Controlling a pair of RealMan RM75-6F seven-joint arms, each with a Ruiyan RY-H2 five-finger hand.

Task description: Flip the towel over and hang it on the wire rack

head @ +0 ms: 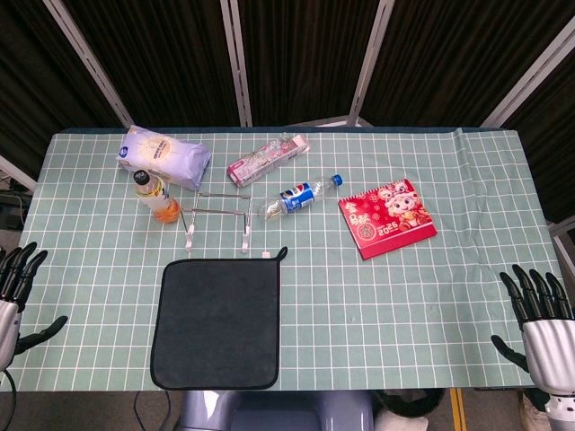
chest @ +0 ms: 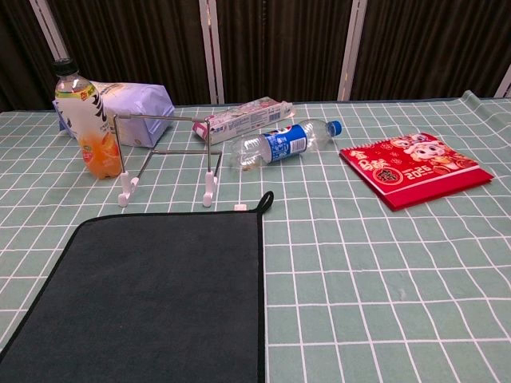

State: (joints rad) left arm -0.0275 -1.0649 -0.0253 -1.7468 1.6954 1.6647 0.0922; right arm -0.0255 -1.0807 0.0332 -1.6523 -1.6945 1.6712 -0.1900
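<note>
The dark towel (head: 217,323) lies flat on the table (head: 404,296) at the near edge, just in front of the wire rack (head: 217,218). The left hand (head: 16,285) and the right hand (head: 541,325) are well apart from it at the table sides, both empty with fingers spread.

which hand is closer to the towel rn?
Left. The left hand sits off the table's left edge, beside the towel, which lies left of centre. The right hand is at the far right edge, much farther off. Both are open, touching nothing.
</note>
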